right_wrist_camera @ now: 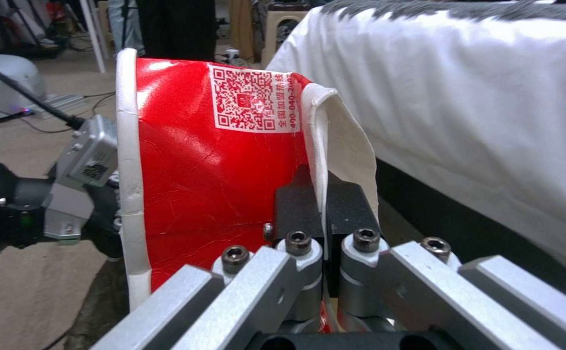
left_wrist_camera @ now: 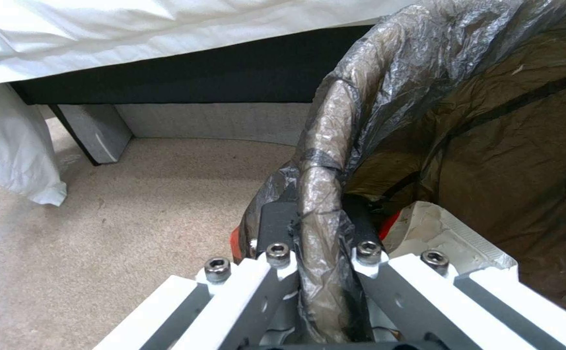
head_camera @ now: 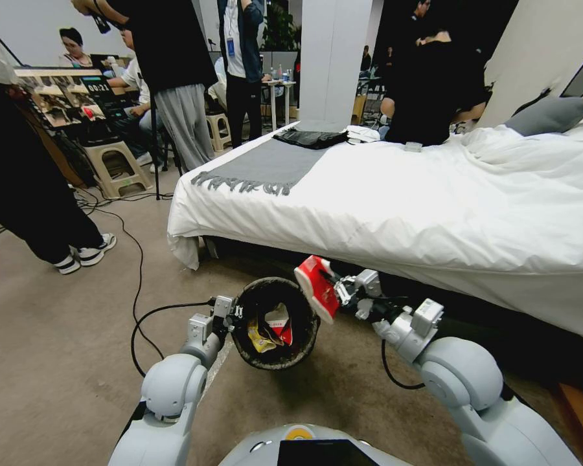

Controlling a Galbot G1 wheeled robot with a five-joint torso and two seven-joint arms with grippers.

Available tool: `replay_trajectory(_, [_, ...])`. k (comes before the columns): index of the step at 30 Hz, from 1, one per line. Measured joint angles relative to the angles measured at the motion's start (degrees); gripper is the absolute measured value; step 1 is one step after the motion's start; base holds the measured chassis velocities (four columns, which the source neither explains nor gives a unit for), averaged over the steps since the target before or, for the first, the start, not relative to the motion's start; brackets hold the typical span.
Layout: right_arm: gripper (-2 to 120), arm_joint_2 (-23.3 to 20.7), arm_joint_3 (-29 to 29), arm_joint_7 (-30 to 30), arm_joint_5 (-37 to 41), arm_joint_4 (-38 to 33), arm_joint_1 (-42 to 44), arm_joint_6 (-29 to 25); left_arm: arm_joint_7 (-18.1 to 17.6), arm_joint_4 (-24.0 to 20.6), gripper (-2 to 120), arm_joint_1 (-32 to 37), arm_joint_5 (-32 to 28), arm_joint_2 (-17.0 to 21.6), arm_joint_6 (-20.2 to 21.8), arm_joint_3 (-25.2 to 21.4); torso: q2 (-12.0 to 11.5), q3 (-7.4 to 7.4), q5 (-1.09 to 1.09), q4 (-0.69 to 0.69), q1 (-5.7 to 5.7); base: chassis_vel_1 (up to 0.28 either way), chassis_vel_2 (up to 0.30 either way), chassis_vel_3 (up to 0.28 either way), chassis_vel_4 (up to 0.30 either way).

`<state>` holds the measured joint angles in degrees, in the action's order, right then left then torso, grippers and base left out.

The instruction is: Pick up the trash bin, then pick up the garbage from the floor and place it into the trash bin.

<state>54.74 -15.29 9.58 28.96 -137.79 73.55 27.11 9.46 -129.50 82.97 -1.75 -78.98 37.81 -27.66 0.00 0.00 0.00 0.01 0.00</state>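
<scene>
Bedroom mock-up on beige carpet, as I see it from the head camera.

A bed (head_camera: pixel 434 200) with a rumpled white duvet fills my right side, a grey fringed throw (head_camera: pixel 265 168) across its foot and a grey pillow (head_camera: pixel 550 115) at the head. A white pillar (head_camera: pixel 330 61) stands behind; plastic stools (head_camera: pixel 113 165) and black cables (head_camera: pixel 136 259) lie left.

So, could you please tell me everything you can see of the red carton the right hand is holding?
The red carton is a flattened, glossy red paper container with a white rolled rim, white inside and a printed QR label. The right hand is shut on one edge, holding it tilted just beside the rim of the trash bin, in front of the bed. Nothing else touches it.
</scene>
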Motion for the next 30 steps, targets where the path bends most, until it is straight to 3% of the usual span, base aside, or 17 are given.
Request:
replay_trajectory(8, [0,0.64,5.95,-1.18,-0.29,3.57,-2.98,0.24,-0.43,0.29,1,-0.15,0.53,-0.71,0.09,0.72,0.00,0.00,0.00,0.00,0.00,0.000,0.000,0.000,0.000])
replay_trajectory(25, [0,2.08,9.96,-1.99,-3.25,7.11,-3.05,0.80,-0.47,0.74,1,-0.75,0.59,-0.81,0.29,0.87,0.00,0.00,0.00,-0.01,0.00,0.000,0.000,0.000,0.000])
replay_trajectory(30, [15,2.32,10.49,-3.07,-3.64,7.27,-3.28,1.18,-0.44,0.90,1,-0.90,0.50,-0.77,0.31,0.79,0.00,-0.01,0.00,-0.01,0.00,0.000,0.000,0.000,0.000])
